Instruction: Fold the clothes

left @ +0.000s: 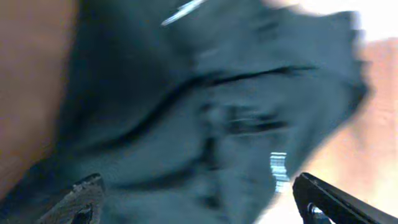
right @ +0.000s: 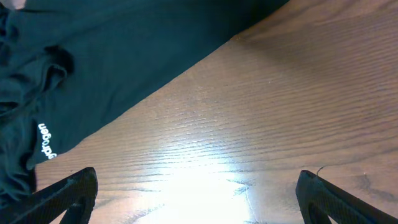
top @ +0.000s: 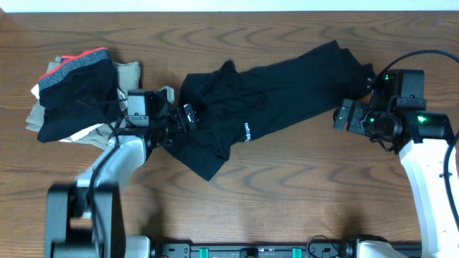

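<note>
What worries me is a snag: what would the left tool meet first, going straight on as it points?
The black trousers: the left tool, open, points into their crumpled end, and fabric fills its wrist view, though depth is unclear.

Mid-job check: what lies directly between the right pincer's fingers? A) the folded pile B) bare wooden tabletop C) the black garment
B: the right wrist view shows the right pincer open over bare table, with the black garment off to the side.

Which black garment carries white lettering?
The long black trousers spread mid-table; the black garment on the khaki pile shows a grey band and red-orange trim instead.
</note>
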Motion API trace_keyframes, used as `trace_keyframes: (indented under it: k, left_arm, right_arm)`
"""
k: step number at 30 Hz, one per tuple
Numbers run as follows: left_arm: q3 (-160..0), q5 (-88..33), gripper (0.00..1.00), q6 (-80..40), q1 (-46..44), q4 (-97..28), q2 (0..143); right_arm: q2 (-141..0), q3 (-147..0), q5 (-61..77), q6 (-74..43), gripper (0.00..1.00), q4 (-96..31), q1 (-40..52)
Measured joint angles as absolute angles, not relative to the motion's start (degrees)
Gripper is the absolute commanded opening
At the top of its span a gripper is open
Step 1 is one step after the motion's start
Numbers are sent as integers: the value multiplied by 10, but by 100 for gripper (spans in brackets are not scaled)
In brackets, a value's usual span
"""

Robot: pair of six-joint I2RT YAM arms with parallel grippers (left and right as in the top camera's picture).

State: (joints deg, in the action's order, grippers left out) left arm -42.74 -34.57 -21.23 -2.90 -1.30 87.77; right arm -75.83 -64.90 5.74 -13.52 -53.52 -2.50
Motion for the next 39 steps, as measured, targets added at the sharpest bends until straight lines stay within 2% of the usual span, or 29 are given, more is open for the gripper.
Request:
trace_keyframes:
  k: [5,9,13,18,26,39]
  left_arm:
    - [-429,-356,98,-194,-77,4,767]
    - [-429,-313,98,-190,-133,4,746]
    - [-429,-250,98,-190,-175,14,784]
    - [-429,-214,98,-195,-186,59,867]
    - [-429,-197,98,-241,-186,160,973]
    - [-429,-191,98,-272,-198,240,1017]
  right_arm:
    - [-763,-649,57,-135,99,-530,-25]
    - [-763,-649,57,-135,99,-529,-25]
    - [-763,-649,57,-135,99,-533,-25]
    - [-764,-649,57,-135,99,-536,-25]
    - [-765,-649,57,-135,99,-539,-25]
    - [-765,-649,58,-134,98,-542,-25]
